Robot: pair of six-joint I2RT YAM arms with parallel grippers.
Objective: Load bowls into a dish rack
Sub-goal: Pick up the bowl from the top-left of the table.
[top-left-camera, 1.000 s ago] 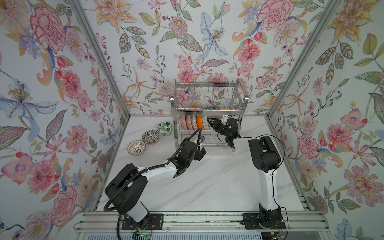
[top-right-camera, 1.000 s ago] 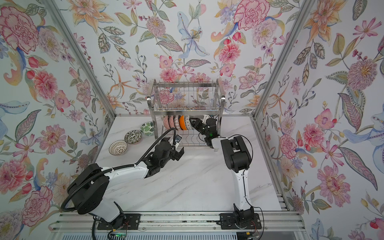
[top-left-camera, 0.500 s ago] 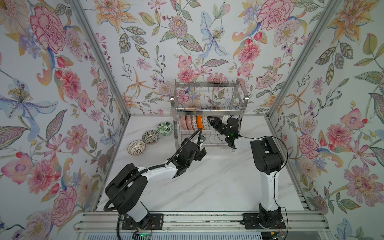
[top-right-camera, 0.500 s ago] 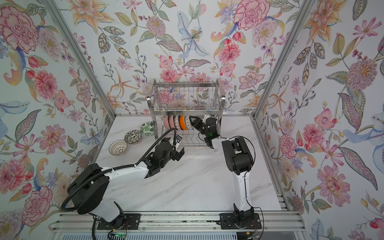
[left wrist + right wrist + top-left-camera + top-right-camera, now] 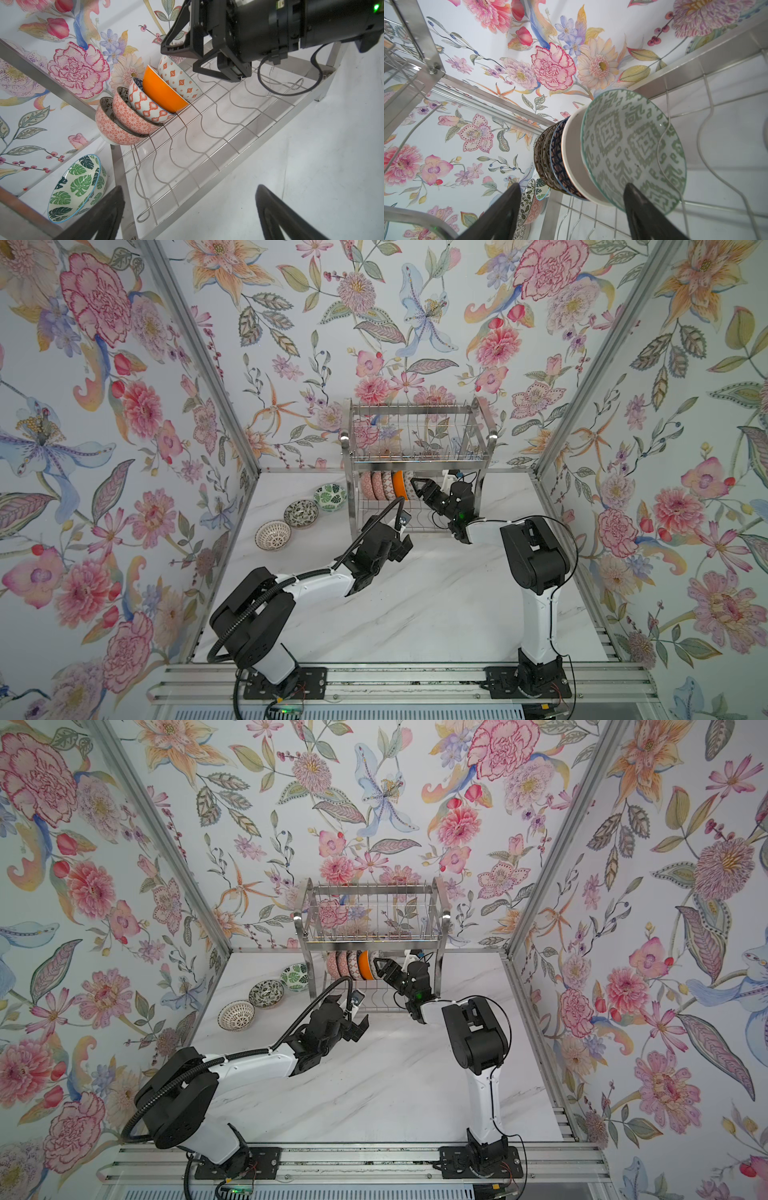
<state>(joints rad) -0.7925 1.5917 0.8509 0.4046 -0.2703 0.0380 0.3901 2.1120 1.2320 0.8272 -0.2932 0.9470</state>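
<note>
Right claw (image 5: 417, 487) sits jaws apart, gripping nothing, at three o'clock of the row of five bowls. They stand on edge in the lower tier of the shiny two-tier steel wire dish rack (image 5: 417, 408), at its nine-o'clock end. Left claw (image 5: 189, 187) gapes wide and empty above the white marble table (image 5: 436, 605).

Danger: one black finger (image 5: 643, 207) looks very close to the rim of the end bowl (image 5: 633, 149), green-patterned inside, orange diamonds outside. A careless pull-out could hook it and topple it off the plain orange bowl (image 5: 162, 91).

Right wrist view shows that closeness; left wrist view shows the bowl seated on wavy wires. Top views show three patterned bowls (image 5: 301, 513) waiting at eight o'clock of the rack.
</note>
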